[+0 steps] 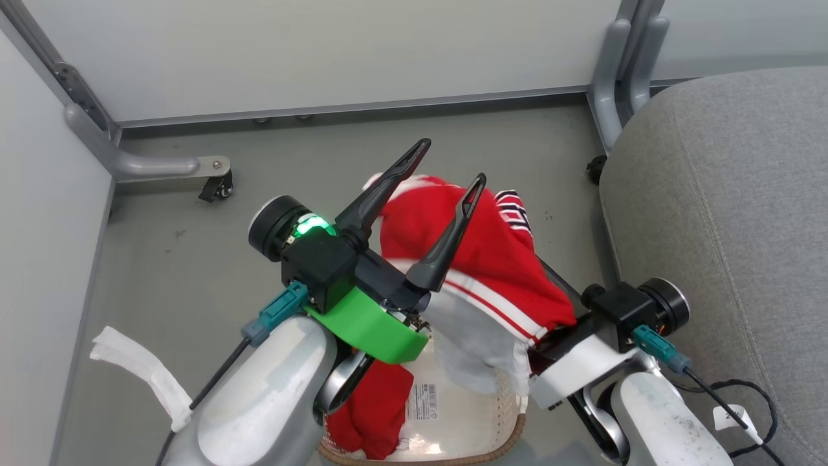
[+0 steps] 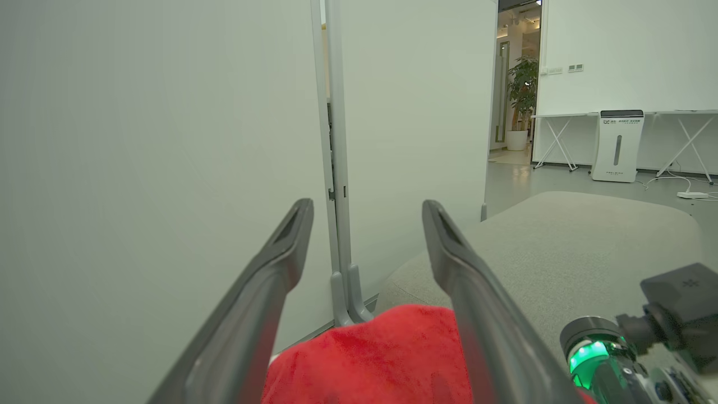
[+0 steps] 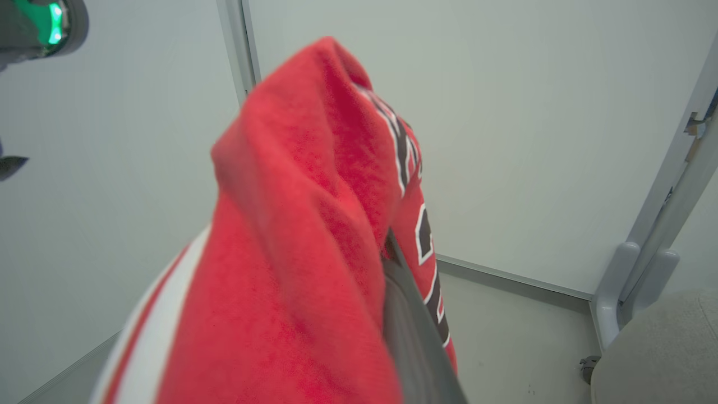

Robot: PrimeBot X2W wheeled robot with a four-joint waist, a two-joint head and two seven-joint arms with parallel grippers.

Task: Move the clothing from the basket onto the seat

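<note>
Left gripper (image 1: 451,160) spread wide, empty, mid-frame. Right gripper (image 3: 390,252) clamped shut on red jersey (image 1: 491,259), which drapes over it above basket (image 1: 466,430). Second red garment (image 1: 369,414) in basket, bottom centre. Seat (image 1: 731,213) far right.

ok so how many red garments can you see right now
2: a jersey lifted above the basket, another garment lying in the basket's left side. More may be hidden beneath.

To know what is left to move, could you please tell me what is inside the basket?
A red garment lies in the basket beside a label sticker. The left forearm and the lifted jersey hide the rest.
</note>
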